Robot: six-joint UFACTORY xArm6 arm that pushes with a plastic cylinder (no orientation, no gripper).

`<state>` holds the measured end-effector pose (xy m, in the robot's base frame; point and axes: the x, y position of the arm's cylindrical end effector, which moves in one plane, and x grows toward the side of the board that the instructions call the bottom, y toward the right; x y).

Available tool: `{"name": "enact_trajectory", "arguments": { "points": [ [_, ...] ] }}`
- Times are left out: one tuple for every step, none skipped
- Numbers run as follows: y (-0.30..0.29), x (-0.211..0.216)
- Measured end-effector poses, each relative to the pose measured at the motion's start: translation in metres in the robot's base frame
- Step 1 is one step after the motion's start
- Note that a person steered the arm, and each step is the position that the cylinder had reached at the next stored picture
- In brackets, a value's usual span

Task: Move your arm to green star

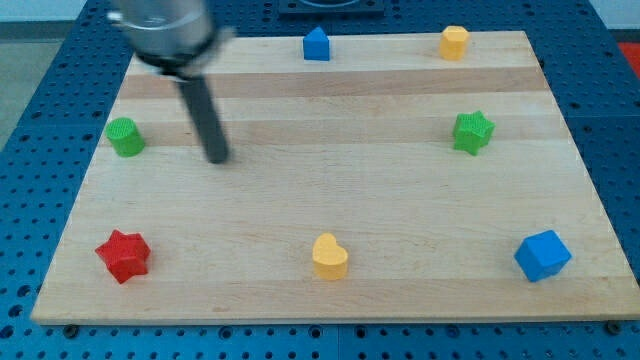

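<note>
The green star (472, 131) lies on the wooden board (330, 190) at the view's right, in the upper half. My tip (217, 158) sweeps low over the board at the view's upper left, far to the left of the green star. It is a little right of a green round block (124, 136) and touches no block.
A blue house-shaped block (316, 44) and a yellow block (454, 42) sit along the board's top edge. A red star (123, 255), a yellow heart-like block (329, 256) and a blue cube (542, 255) sit along the bottom. A blue pegboard surrounds the board.
</note>
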<state>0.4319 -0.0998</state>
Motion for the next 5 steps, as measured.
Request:
{"name": "enact_trajectory", "arguments": {
  "points": [
    [0.078, -0.001],
    [0.133, -0.007],
    [0.190, -0.007],
    [0.217, -0.015],
    [0.218, -0.017]
  ]
}}
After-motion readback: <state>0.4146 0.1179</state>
